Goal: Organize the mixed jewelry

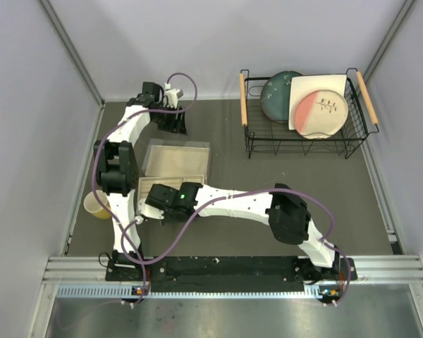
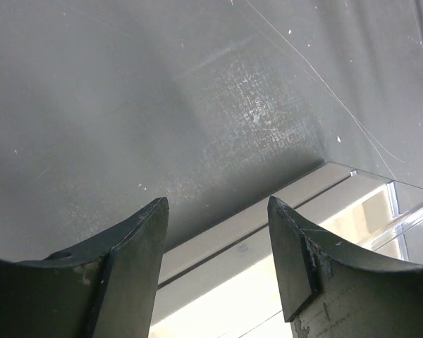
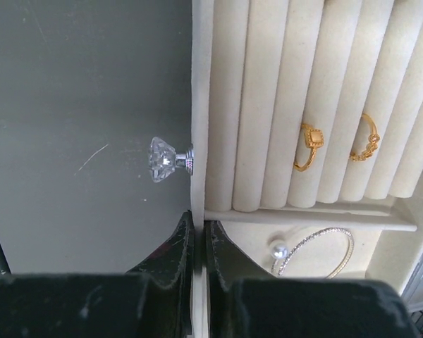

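Light, slippery gold rings [image 3: 309, 146] and the bendable silver bracelet [image 3: 324, 231] are judged best pinched across their bands; the left gripper [image 2: 217, 211] is spread empty, the right gripper [image 3: 199, 222] clamped on the tray wall [image 3: 199, 84].

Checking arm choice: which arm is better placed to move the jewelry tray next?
Right, probably: right gripper is shut on the tray's front wall beside the crystal knob, rings already slotted. The left gripper hangs open over the table, touching nothing.
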`<action>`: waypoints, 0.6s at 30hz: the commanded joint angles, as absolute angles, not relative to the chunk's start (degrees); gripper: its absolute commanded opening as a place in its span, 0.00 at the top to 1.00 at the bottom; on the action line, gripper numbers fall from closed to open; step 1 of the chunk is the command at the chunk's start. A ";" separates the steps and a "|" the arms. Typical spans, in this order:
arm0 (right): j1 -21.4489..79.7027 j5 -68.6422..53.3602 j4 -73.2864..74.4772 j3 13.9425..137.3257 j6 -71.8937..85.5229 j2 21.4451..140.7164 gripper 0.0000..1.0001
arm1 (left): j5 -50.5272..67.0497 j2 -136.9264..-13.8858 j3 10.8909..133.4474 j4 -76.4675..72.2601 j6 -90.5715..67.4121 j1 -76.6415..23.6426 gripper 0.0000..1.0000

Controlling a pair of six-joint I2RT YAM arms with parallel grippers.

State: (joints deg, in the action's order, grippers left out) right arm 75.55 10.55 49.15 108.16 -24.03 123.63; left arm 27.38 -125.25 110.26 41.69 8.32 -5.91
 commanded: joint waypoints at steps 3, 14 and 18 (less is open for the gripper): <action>75.50 13.18 44.30 112.85 -21.89 125.42 1.00 | 28.56 -124.63 110.22 41.40 9.84 -5.98 0.36; 74.62 13.88 44.12 112.68 -19.96 125.77 1.00 | 29.00 -124.98 109.78 40.78 10.02 -6.06 0.36; 74.62 14.94 44.12 112.15 -18.81 125.60 1.00 | 29.00 -125.33 109.69 40.78 10.02 -5.98 0.36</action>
